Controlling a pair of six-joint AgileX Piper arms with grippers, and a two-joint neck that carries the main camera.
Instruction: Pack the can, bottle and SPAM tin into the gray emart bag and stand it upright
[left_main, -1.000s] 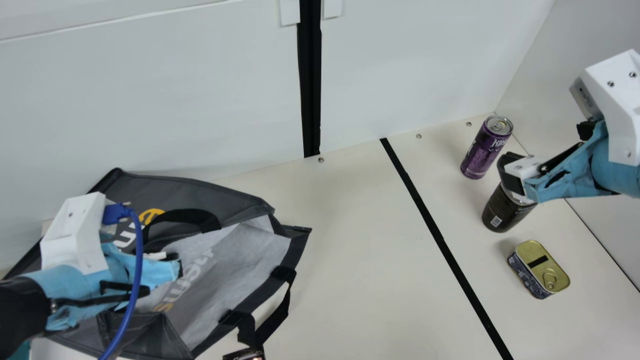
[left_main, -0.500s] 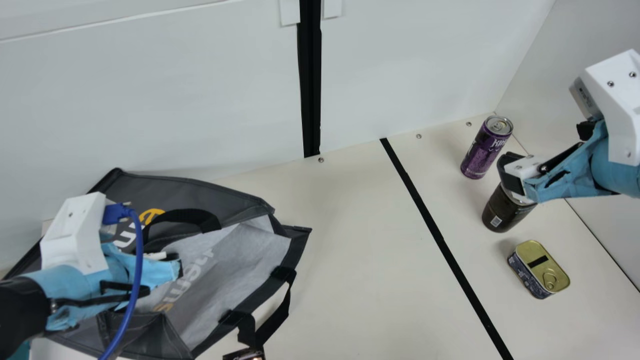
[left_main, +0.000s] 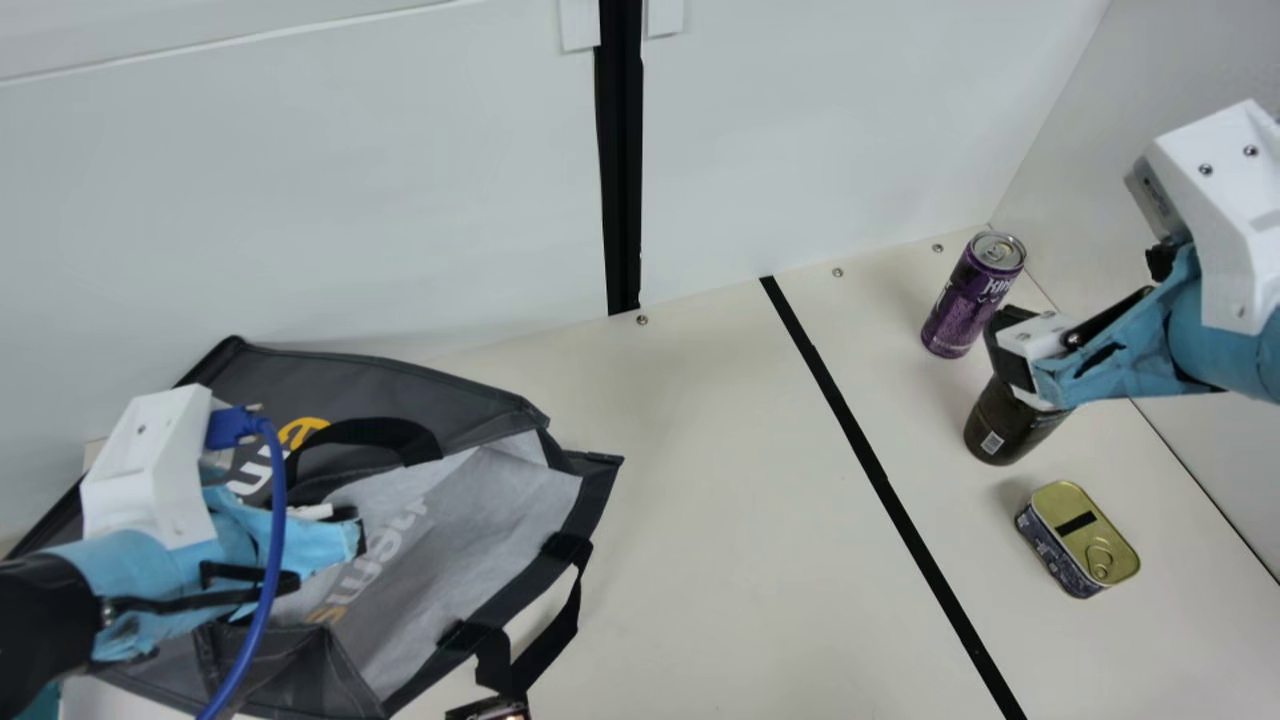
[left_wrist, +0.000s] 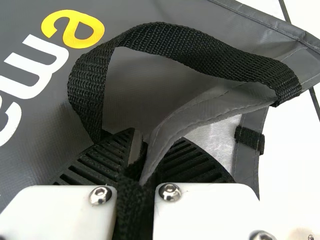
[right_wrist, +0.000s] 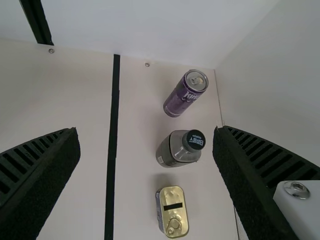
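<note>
Here's the right end effector (right_wrist: 146, 132), spread wide over the bottle (left_main: 1003, 425), likely to straddle it, can (left_main: 968, 305) just beyond, SPAM tin (left_main: 1085, 545) nearer, while well left of the bottle the left end effector (left_wrist: 152, 144) pinches the gray emart bag (left_main: 480, 520), presumably to steady its mouth.

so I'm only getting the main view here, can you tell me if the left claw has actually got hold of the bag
Observer: Yes. In the left wrist view, the left claw is closed on the gray fabric of the bag.
Operator: And the other one, is it gripping the bottle?
Observer: No. The right wrist view shows the right claw wide open, touching no part of the bottle.
Operator: What's on top of that bottle?
Observer: A dark round cap with pale lettering.
</note>
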